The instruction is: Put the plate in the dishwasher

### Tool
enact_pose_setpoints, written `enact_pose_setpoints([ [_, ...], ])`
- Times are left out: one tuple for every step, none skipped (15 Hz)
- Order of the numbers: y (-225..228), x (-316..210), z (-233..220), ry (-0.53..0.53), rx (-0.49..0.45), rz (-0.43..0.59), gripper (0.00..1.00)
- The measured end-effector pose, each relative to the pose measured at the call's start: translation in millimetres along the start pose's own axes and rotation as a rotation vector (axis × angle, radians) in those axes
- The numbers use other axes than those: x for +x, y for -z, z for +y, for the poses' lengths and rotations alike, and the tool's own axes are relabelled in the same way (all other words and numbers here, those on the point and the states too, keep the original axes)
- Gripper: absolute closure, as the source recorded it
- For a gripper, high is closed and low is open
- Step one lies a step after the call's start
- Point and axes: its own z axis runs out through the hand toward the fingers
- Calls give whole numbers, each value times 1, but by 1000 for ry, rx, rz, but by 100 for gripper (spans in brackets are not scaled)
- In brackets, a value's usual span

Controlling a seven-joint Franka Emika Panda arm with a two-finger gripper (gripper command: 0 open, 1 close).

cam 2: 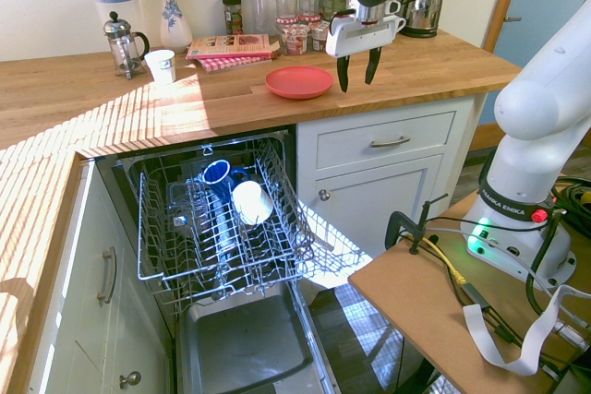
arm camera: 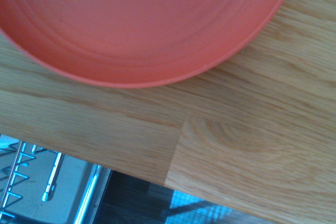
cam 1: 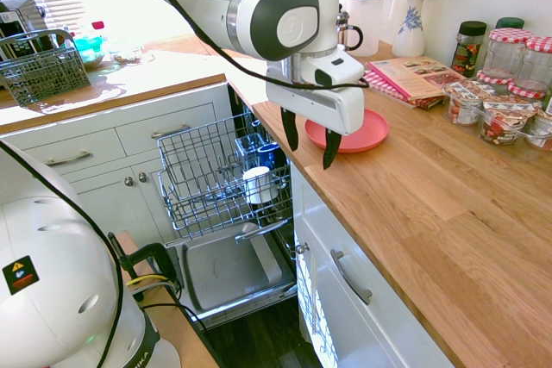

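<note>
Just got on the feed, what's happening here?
The arm's tool, open and empty, hangs near the front edge of the wooden counter, beside the red plate. The plate lies flat on the counter, not yet in the dishwasher. The dishwasher is open, its rack out, holding a white cup and a blue one.

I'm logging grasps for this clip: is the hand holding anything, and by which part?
Nothing is held: the hand is open, and the plate lies on the counter.

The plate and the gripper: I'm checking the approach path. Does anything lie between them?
Nothing shows between plate and gripper in the second exterior view.
</note>
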Motion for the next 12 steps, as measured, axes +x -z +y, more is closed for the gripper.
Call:
enact_pose_setpoints([
  [-1,0,0,-1,-1,-2,0],
  [-1,1,0,-12,9,-10,0],
  [1,6,0,-27,34,-17,0],
  [5,14,0,-43,61,-21,0],
  [8,23,-1,-63,89,-30,0],
  [9,33,-4,-83,115,-42,0],
  [7,44,-7,-102,144,-52,0],
  [1,54,-13,-119,174,-64,0],
  [-7,64,-19,-135,197,-78,0],
  [-16,73,-26,-151,217,-90,0],
  [-23,81,-32,-169,238,-100,0],
  [-28,89,-36,-189,260,-109,100],
])
